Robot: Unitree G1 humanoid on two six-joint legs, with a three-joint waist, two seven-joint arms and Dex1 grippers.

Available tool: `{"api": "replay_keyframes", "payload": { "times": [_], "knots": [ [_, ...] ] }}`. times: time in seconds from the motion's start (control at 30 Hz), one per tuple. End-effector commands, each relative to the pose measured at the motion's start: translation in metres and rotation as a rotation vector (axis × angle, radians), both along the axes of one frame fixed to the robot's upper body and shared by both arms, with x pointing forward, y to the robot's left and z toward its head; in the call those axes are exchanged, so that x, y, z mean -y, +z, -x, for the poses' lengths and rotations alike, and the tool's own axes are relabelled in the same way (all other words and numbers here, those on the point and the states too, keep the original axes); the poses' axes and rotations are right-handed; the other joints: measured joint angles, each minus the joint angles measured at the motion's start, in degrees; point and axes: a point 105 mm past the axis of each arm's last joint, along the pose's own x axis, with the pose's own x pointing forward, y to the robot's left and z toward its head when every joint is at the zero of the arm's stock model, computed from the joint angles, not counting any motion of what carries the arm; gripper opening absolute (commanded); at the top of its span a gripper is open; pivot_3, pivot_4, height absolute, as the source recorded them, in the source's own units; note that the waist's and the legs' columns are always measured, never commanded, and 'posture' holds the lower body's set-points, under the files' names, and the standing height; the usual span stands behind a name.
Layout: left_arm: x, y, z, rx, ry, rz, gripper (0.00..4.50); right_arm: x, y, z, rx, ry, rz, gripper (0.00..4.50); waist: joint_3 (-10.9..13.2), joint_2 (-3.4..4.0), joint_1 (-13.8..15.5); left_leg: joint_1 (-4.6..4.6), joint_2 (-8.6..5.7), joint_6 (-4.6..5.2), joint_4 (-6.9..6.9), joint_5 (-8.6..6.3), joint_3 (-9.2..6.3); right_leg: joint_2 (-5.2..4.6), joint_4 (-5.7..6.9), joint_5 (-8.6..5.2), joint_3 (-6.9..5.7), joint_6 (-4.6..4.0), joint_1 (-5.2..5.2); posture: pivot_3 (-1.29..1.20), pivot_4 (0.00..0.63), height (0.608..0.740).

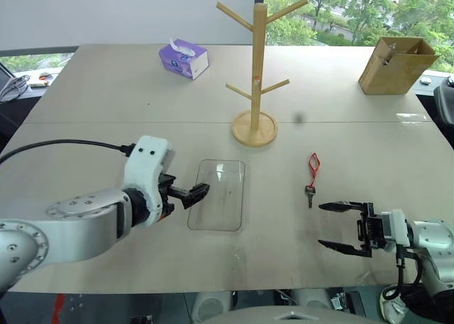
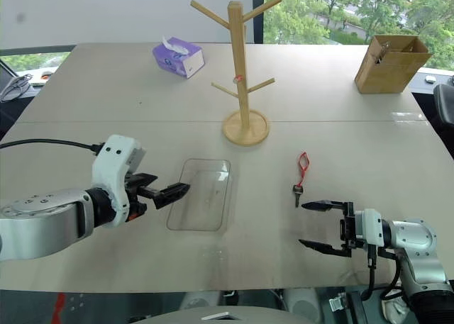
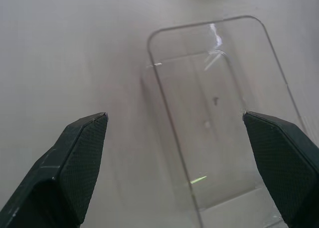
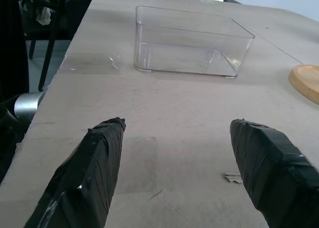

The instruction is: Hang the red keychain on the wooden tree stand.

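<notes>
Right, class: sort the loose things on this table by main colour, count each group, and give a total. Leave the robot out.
Red: 1, the red keychain
Light wood: 1, the wooden tree stand
Purple: 1, the tissue box
Brown: 1, the cardboard box
Clear: 1, the plastic tray
Total: 5

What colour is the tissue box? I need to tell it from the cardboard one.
Purple, with white tissue on top; clearest in the left eye view.
</notes>
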Motion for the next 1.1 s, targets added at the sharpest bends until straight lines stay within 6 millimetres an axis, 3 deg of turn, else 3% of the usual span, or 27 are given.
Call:
{"api": "replay_keyframes", "payload": {
  "times": [0.03,0.7,0.83,0.87,1.03,1.1],
  "knots": [
    [0.003,-0.002,-0.001,-0.002,0.019,0.012,4.50,0.001,0.010,0.000,0.052,-0.012,-0.005,3.61,0.0,0.00,0.0,0.00,0.00,0.00,0.00,0.00,0.00,0.01,0.00,0.00,0.00,0.00,0.00,0.00,0.150,0.740],
    [-0.006,-0.040,-0.020,-0.052,0.060,-0.067,4.50,-0.003,0.018,-0.003,0.087,-0.050,-0.020,3.61,0.0,-0.01,0.0,0.01,-0.22,0.00,0.00,0.00,0.00,0.06,0.00,0.11,-0.07,0.21,0.00,0.00,0.150,0.740],
    [-0.005,-0.038,-0.025,-0.028,0.060,-0.061,3.27,-0.003,0.018,-0.004,0.090,-0.055,-0.022,3.67,0.0,-0.01,0.0,0.00,-0.22,0.00,0.00,0.00,-0.01,0.05,0.01,0.11,-0.07,0.21,0.00,0.00,0.150,0.740],
    [-0.005,-0.038,-0.025,-0.026,0.059,-0.060,2.64,-0.003,0.018,-0.004,0.090,-0.056,-0.023,3.67,0.0,-0.01,0.0,0.01,-0.21,0.00,0.01,0.00,-0.01,0.05,0.01,0.11,-0.06,0.22,0.00,0.00,0.150,0.740],
    [-0.004,-0.035,-0.029,-0.005,0.060,-0.054,0.37,-0.003,0.018,-0.003,0.090,-0.061,-0.023,3.67,0.0,-0.01,0.0,0.00,-0.19,0.00,0.01,0.01,-0.03,0.04,0.01,0.11,-0.03,0.21,0.00,0.00,0.150,0.740],
    [-0.003,-0.035,-0.029,-0.005,0.056,-0.049,0.37,-0.003,0.017,-0.003,0.088,-0.063,-0.023,3.67,0.0,-0.01,0.0,0.00,-0.19,0.00,0.01,0.01,-0.03,0.04,0.01,0.11,-0.02,0.22,0.00,0.00,0.150,0.740]
  ]
}}
